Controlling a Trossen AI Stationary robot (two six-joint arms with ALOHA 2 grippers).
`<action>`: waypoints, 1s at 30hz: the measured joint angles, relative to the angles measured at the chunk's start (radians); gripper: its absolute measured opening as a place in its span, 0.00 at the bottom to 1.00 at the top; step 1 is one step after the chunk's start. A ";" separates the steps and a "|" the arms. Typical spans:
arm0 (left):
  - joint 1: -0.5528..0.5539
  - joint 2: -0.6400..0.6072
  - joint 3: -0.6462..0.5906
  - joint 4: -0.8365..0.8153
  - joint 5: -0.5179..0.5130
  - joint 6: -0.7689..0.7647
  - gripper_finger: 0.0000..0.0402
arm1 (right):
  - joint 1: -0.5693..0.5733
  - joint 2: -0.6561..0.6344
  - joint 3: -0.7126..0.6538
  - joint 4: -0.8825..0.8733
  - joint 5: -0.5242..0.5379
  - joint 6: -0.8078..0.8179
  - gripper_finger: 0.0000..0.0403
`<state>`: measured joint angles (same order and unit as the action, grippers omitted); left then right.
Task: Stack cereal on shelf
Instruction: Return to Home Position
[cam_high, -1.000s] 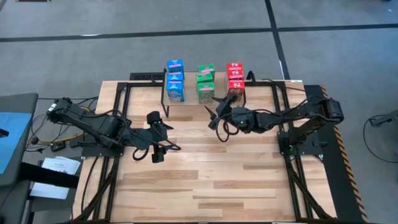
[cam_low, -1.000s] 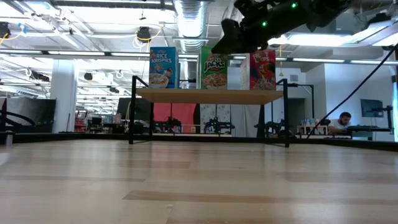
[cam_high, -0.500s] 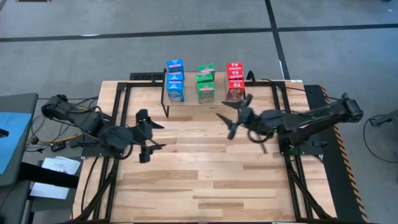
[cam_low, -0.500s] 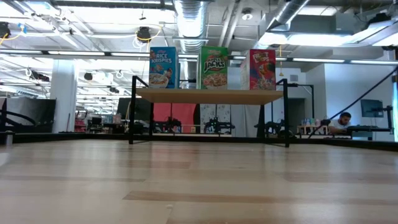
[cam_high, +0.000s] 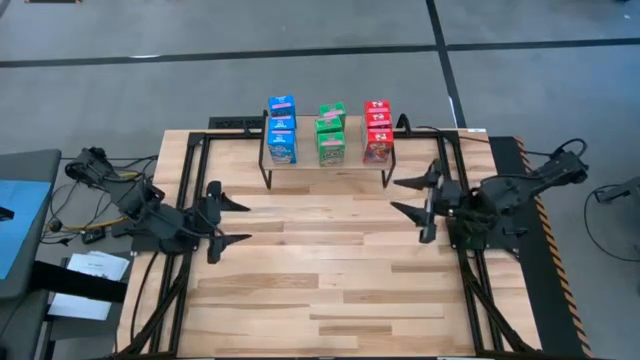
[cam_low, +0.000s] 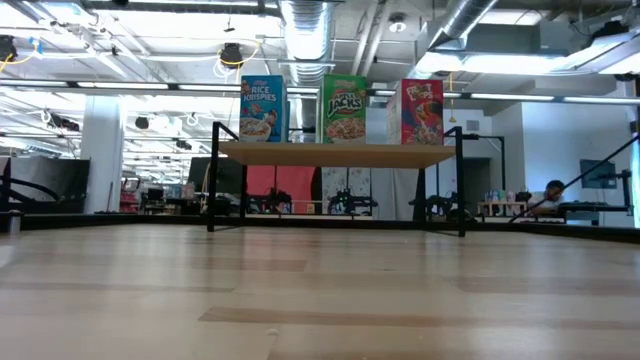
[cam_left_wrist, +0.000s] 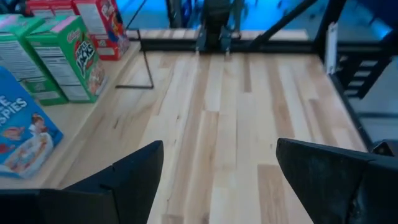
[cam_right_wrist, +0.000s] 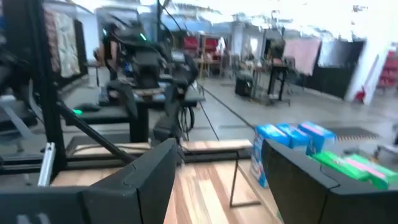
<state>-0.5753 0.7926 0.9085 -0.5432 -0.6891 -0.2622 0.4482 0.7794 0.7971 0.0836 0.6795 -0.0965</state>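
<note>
Blue (cam_high: 281, 128), green (cam_high: 331, 132) and red (cam_high: 377, 130) cereal boxes stand in three stacks on the low wood shelf (cam_high: 300, 163) at the table's far edge. In the low view the blue (cam_low: 262, 108), green (cam_low: 345, 108) and red (cam_low: 422, 112) fronts stand upright on the shelf board (cam_low: 335, 153). My left gripper (cam_high: 225, 214) is open and empty at the table's left. My right gripper (cam_high: 410, 195) is open and empty at the table's right. Both are well clear of the shelf.
The black frame rails (cam_high: 190, 160) run along the table's left and right sides. The plank tabletop (cam_high: 330, 270) stretches between the arms and toward the near edge. A grey side table (cam_high: 25, 220) with cables stands left of the table.
My right gripper has drawn back from the red stack toward the table's right edge, empty and open. My left gripper has drawn back toward the table's left edge. The boxes have stayed where they were.
</note>
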 joint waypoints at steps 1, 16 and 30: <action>0.000 -0.032 -0.040 0.038 0.001 0.011 0.76 | 0.012 -0.014 -0.021 0.033 0.000 -0.018 0.65; 0.000 -0.442 -0.467 0.323 0.159 0.169 0.76 | 0.037 -0.156 -0.433 0.346 0.001 0.024 0.65; 0.000 -0.701 -0.730 0.404 0.169 0.186 0.76 | 0.036 -0.158 -0.751 0.627 0.001 0.216 0.65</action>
<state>-0.5751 0.0920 0.1783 -0.1388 -0.5201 -0.0761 0.4843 0.6210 0.0464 0.7106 0.6804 0.1198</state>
